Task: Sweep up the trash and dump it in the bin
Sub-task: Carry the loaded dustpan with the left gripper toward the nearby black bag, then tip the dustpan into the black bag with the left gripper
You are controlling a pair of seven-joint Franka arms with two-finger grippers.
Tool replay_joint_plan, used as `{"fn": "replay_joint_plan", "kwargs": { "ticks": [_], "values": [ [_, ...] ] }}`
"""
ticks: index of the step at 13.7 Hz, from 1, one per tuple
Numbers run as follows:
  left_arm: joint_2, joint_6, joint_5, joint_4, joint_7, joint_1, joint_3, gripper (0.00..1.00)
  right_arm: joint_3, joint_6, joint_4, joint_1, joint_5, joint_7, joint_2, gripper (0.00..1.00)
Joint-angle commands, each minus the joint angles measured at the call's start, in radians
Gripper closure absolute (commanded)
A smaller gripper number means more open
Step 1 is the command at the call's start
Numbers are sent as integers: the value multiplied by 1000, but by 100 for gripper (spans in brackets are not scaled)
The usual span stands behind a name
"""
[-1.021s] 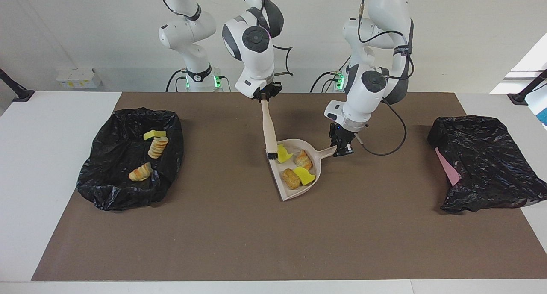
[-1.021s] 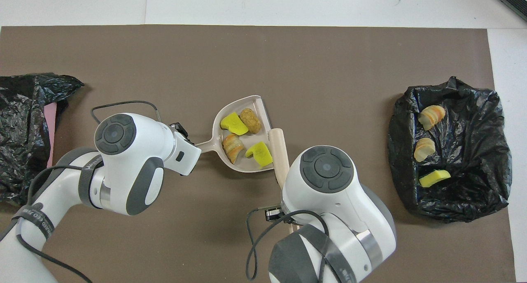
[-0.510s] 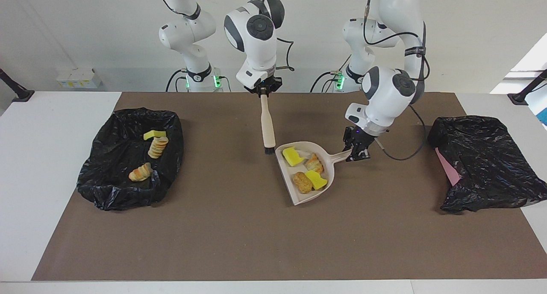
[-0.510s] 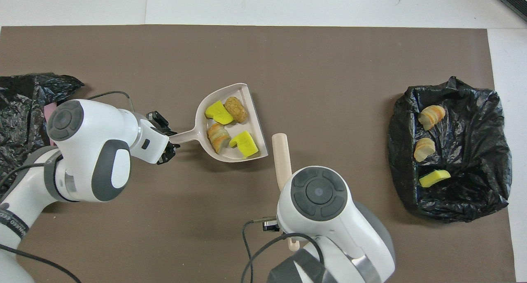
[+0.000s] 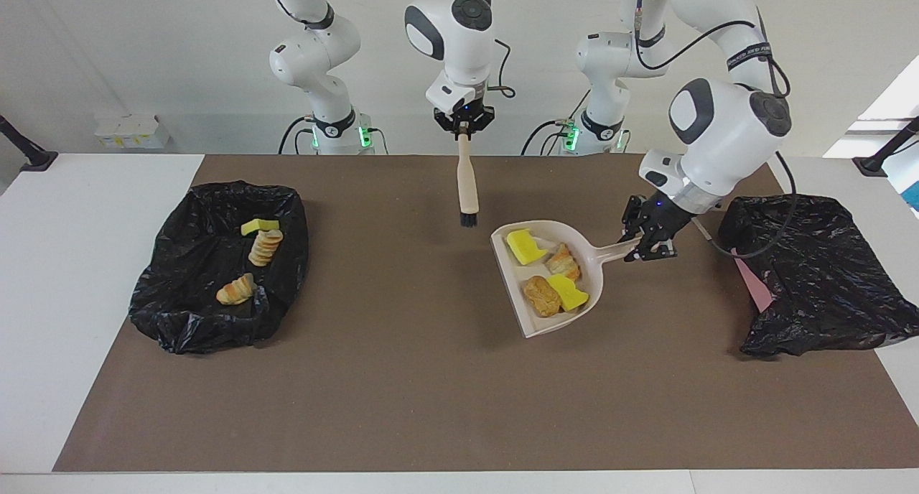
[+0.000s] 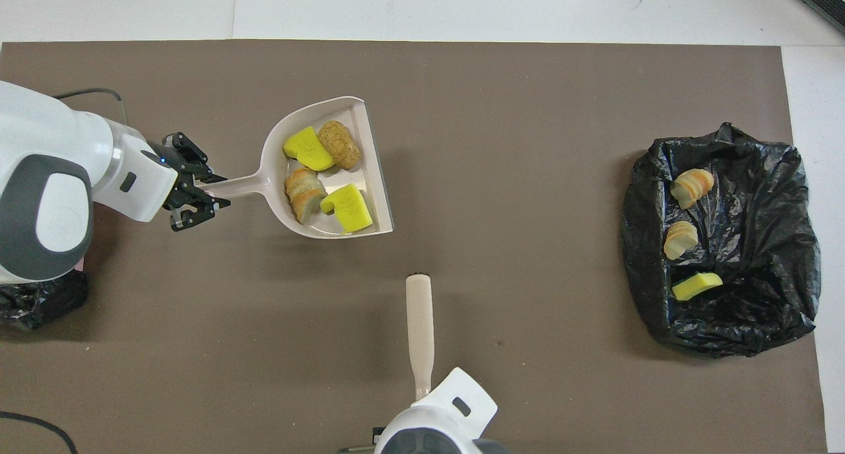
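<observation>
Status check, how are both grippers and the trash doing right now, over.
Left gripper shut on dustpan handle, dustpan raised. Right gripper shut on brush. Four trash pieces in dustpan, three in bin. Nothing in the way.

Readable text: none anywhere on the bench, the bags or the tools.
Left arm's band [image 5: 747,52]: dark strap with pale lettering, too small to make out.
Arm bases: green lights only, no numbers or signs to read.
Small box by the wall [image 5: 129,130]: no legible label.
</observation>
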Motion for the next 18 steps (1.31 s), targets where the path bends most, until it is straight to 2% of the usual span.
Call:
{"fn": "replay_joint_plan", "kwargs": {
  "ticks": [1,2,5,8,10,13,14,15,17,18],
  "values": [
    [2,-99,-3,75,95,73,-1,100,0,74,-68,68,-14,60,-16,100],
    [2,-126,7,93,116,103,-1,100,0,109,-88,91,-6,67,-9,100],
    [7,-158,56,124,189,180,2,100,2,267,-119,166,-5,157,82,100],
    [17,-189,92,149,285,294,2,100,2,290,-146,171,-2,176,88,100],
    [28,-204,109,167,325,346,2,100,3,353,-196,184,-2,176,87,100],
    [54,-230,209,231,451,465,5,100,3,370,-206,186,1,162,88,99],
    [63,-235,231,251,472,504,6,100,3,372,-206,186,30,151,88,89],
    [75,-235,256,277,521,539,6,100,3,373,-211,186,69,131,88,85],
    [100,-233,326,322,572,581,9,100,3,375,-217,185,115,125,88,67],
    [114,-226,340,353,574,613,9,100,3,375,-217,181,121,123,90,63]
  ]
}}
